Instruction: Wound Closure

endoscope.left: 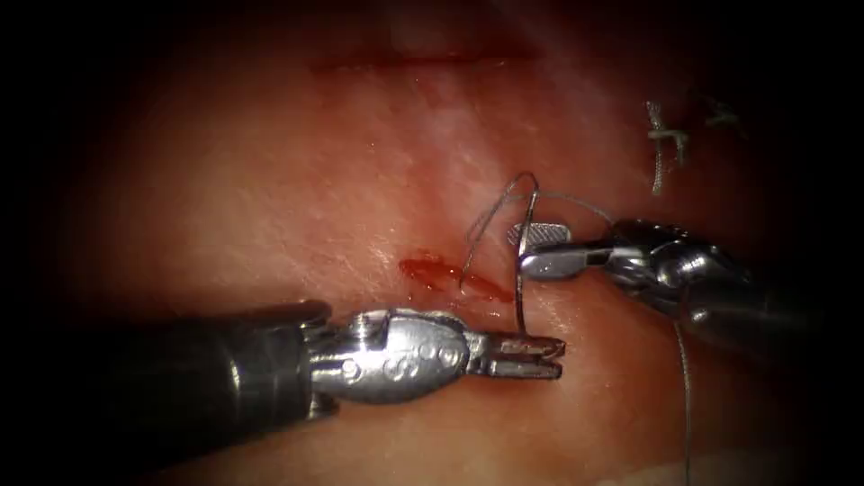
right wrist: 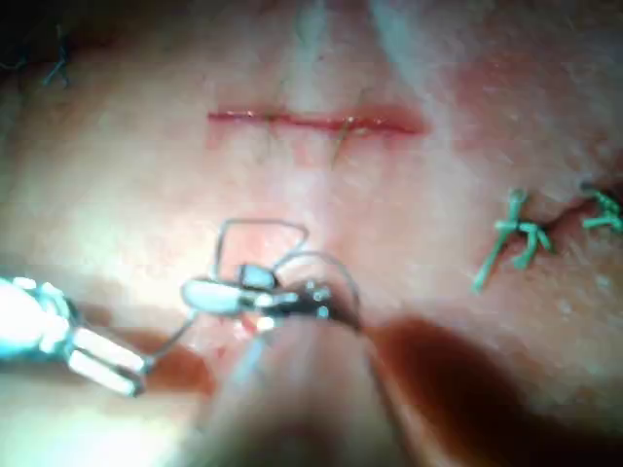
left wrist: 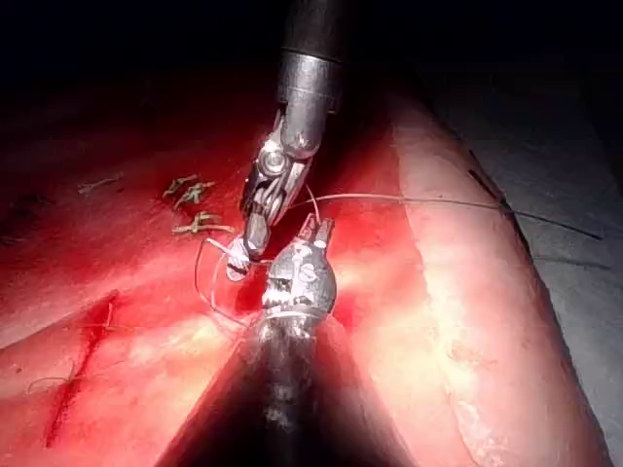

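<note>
Two tools (endoscope.left: 531,353) (endoscope.left: 540,252), one thread (endoscope.left: 490,216), one cut (endoscope.left: 454,279)

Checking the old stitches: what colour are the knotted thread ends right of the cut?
Green cut ends of thread, clearest in the right wrist view.

The glossy pink-red pork tissue (endoscope.left: 297,180) is showing a bright red wet cut (endoscope.left: 454,279). Beside that cut, a thin grey thread (endoscope.left: 490,216) is looping, and silver-grey steel jaws are gleaming.
</note>
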### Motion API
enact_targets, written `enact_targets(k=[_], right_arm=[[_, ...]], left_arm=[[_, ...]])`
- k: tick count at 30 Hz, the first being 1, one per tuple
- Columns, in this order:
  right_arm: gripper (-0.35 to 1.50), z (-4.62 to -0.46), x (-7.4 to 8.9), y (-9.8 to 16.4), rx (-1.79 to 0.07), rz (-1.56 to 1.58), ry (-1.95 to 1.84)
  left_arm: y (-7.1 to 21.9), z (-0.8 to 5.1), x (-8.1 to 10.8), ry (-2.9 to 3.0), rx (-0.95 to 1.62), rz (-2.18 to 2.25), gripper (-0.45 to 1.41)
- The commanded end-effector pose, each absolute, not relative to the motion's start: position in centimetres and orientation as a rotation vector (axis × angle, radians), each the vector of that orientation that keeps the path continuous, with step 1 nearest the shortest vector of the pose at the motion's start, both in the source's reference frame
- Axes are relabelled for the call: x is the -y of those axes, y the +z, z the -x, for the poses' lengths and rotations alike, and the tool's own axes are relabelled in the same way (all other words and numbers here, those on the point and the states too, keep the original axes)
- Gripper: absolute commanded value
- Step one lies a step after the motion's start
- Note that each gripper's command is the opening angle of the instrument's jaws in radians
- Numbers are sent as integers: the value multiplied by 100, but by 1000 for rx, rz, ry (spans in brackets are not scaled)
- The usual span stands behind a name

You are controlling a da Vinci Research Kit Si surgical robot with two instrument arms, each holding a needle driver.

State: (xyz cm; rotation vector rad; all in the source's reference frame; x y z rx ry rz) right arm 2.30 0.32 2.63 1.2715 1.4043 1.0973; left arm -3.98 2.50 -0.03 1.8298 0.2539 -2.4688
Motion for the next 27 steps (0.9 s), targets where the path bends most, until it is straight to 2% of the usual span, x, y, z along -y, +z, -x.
enact_targets(k=[1,4,5,6,7,8,19,21,22,23,24,25,27], right_arm=[[42,-239,-33,267,-1406,-1287,1091],[34,-241,-32,268,-1402,-1295,1090],[2,-243,-30,268,-1401,-1300,1083],[2,-243,-30,268,-1401,-1300,1083],[-30,-244,-30,268,-1400,-1304,1079],[-35,-245,-28,268,-1398,-1308,1074],[-35,-251,-25,263,-1380,-1287,1084],[-35,-245,-28,266,-1407,-1232,1073],[-35,-245,-28,266,-1407,-1232,1073],[-35,-240,-32,270,-1426,-1170,1057],[-35,-238,-34,271,-1435,-1141,1051],[-35,-238,-34,271,-1435,-1141,1051],[-35,-232,-40,275,-1462,-1053,1034]], left_arm=[[3,404,-250,-2470,-255,-1825,-45],[4,405,-249,-2470,-254,-1824,-45],[3,406,-249,-2470,-254,-1824,-45],[3,406,-249,-2470,-254,-1824,-45],[3,406,-249,-2470,-254,-1824,-45],[3,406,-249,-2470,-254,-1824,-45],[0,406,-251,-2460,-257,-1827,-45],[-5,406,-259,-2534,-395,-1874,24],[-5,406,-259,-2534,-395,-1874,24],[-12,403,-267,-2570,-486,-1901,74],[-15,401,-270,-2580,-519,-1911,88],[-15,401,-270,-2580,-519,-1911,88],[-24,390,-277,-2627,-640,-1940,103]])
